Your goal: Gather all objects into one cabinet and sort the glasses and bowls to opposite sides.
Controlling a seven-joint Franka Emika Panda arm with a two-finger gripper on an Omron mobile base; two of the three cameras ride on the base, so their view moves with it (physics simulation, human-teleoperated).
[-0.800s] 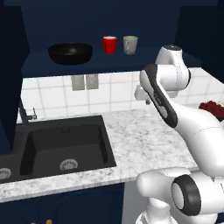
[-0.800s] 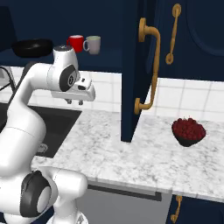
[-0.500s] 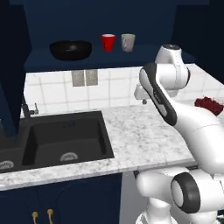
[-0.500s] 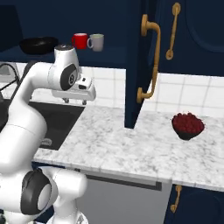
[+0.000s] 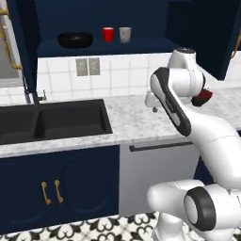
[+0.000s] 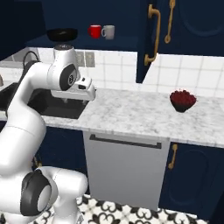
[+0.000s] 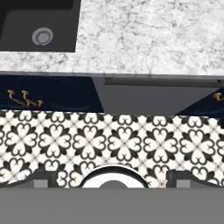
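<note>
The navy wall cabinet (image 5: 99,46) stands open, and its door (image 6: 142,41) with the curved brass handle (image 6: 153,35) is swung out. On its shelf the wide black bowl (image 5: 74,39) (image 6: 62,33) sits to the left. The red cup (image 5: 108,34) (image 6: 94,31) and the pale grey cup (image 5: 124,34) (image 6: 108,31) stand side by side to its right. The orange mug is out of view. My gripper (image 5: 153,107) (image 6: 70,99) (image 7: 113,178) hangs over the counter's front edge, pointing down at the floor, open and holding nothing.
A dark bowl of red fruit (image 6: 182,99) (image 5: 203,97) rests on the marble counter (image 6: 131,109) to the right. The black sink (image 5: 52,122) with its faucet (image 5: 35,96) lies to the left. A grey dishwasher front (image 6: 124,168) and patterned floor tiles (image 7: 113,140) lie below.
The whole picture has shifted: the base has backed away from the counter, so lower cabinets and floor now show. The folded arm keeps its pose and the shelf items stay put.
</note>
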